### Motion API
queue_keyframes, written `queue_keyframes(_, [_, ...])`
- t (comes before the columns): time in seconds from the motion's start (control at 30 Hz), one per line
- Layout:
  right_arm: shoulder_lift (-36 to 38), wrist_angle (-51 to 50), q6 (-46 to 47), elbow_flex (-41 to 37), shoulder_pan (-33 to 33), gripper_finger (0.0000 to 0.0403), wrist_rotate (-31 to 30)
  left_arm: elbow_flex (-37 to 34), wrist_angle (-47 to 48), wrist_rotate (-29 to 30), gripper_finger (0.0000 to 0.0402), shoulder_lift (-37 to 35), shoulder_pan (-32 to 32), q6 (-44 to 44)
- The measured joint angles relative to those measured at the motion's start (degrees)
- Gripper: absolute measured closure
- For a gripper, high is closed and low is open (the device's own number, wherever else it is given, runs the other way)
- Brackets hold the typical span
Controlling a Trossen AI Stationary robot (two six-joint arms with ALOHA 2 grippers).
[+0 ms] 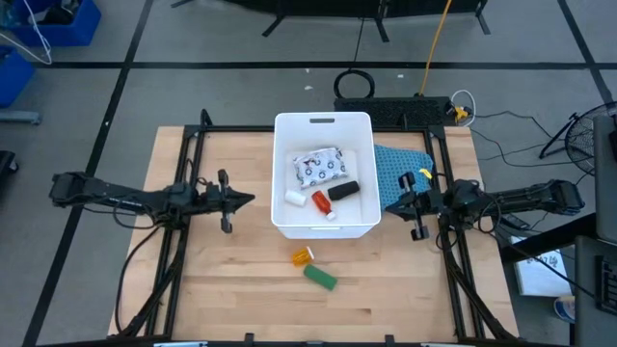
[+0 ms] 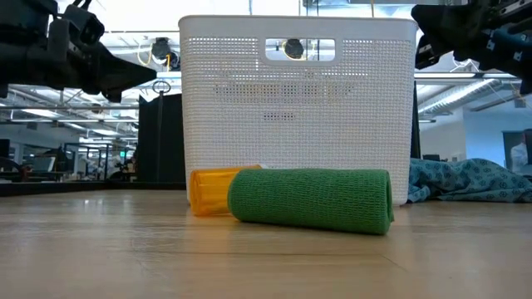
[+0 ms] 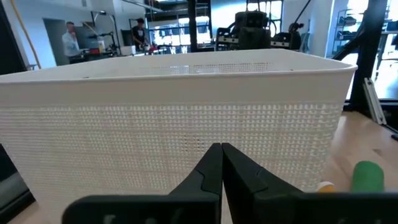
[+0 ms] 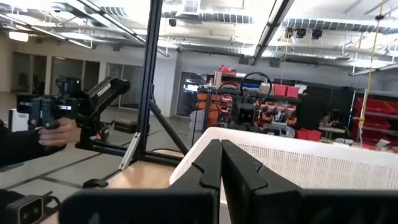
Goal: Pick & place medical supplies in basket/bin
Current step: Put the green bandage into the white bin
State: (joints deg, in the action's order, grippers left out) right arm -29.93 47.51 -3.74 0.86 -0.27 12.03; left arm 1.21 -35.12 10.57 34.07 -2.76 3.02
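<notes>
The white bin [image 1: 323, 125] stands mid-table, its wall [image 2: 297, 124] filling the low view. Inside it lie the flat white dark-printed packet [image 1: 320, 167], the black oblong [image 1: 344, 191], the red tube [image 1: 321, 200] and the small white roll [image 1: 295, 198]. The orange vial [image 1: 303, 255] and the green bar [image 1: 320, 277] lie on the wood near of the bin, side by side [image 2: 212, 191] [image 2: 309, 199]. My left gripper [image 1: 246, 200] hovers shut just left of the bin [image 3: 221, 152]. My right gripper [image 1: 390, 205] hovers shut just right of it [image 4: 221, 149].
The blue-green mesh cloth [image 1: 400, 173] lies against the bin's right side, under my right gripper, and also shows in the low view [image 2: 465, 181]. Black frame rails [image 1: 183, 251] run along both table sides. A person's hand holding a device [image 4: 56, 124] shows beyond the table.
</notes>
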Motion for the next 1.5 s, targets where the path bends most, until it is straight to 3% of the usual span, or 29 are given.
queue_keyframes(0.17, [0.0,2.07,-0.48,0.0,0.0,0.0403,0.0,0.0,0.37,0.0,0.0398,0.02,0.0,-1.86])
queue_keyframes(0.4, [0.17,12.96,4.52,2.24,0.38,0.0403,0.31,0.0,0.48,0.0,0.0367,0.02,0.0,-2.04])
queue_keyframes(0.57, [-2.44,-1.25,-1.61,14.68,6.01,0.0403,-1.29,0.0,0.46,0.01,0.0354,0.02,0.0,-4.08])
queue_keyframes(0.73, [-13.44,-11.71,-12.92,33.59,19.6,0.0393,-12.81,0.02,1.17,-0.04,0.0356,0.04,0.0,-7.44])
queue_keyframes(0.87, [-26.86,-22.28,-22.06,52.29,32.09,0.0358,-32.13,0.02,1.35,-0.02,0.0364,0.04,0.0,-7.52])
queue_keyframes(0.97, [-37.76,-36.92,-20.88,66.86,37.78,0.032,-45.41,0.02,1.45,-0.01,0.0371,0.04,0.0,-6.4])
queue_keyframes(1.07, [-47.6,-50.03,-13.0,78.08,40.72,0.0276,-51.11,0.02,1.47,0.0,0.0378,0.04,0.0,-4.54])
queue_keyframes(1.17, [-55.89,-53.19,-7.76,83.8,42.07,0.0237,-51.69,0.02,1.16,0.45,0.0386,0.04,0.0,-2.14])
queue_keyframes(1.3, [-64.52,-51.47,-2.04,84.48,43.07,0.0206,-52.82,0.02,0.63,1.28,0.0398,0.04,0.0,-0.44])
queue_keyframes(1.5, [-73.96,-50.79,13.24,84.59,42.97,0.0189,-61.78,0.02,-1.15,2.0,0.0381,0.04,0.0,-0.3])
